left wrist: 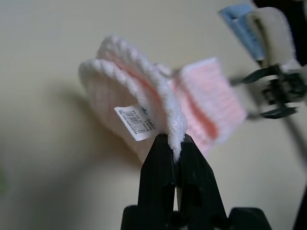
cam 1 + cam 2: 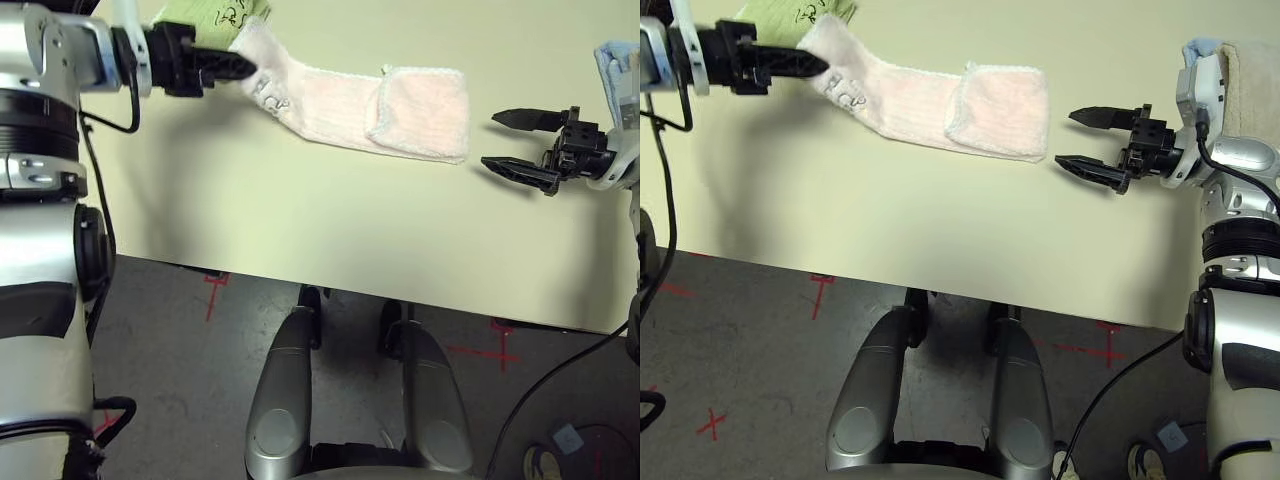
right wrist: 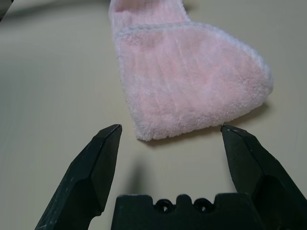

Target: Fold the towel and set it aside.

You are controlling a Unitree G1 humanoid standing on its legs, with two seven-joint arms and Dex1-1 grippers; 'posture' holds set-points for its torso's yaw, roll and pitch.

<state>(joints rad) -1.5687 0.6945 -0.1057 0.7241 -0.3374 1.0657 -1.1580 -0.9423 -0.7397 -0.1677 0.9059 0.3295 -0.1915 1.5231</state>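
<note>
Two grippers [image 2: 248,67] [image 2: 497,141], one towel [image 2: 360,105]

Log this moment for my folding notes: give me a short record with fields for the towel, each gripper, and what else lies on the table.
towel: pink towel folded into a long strip on the table, its right end doubled over, its left end lifted
left gripper: left gripper jaws shut on the towel's white edging, beside a small label
right gripper: right gripper jaws open, empty, just short of the towel's right end
other items: green towel at the far edge; blue towel at the right
</note>
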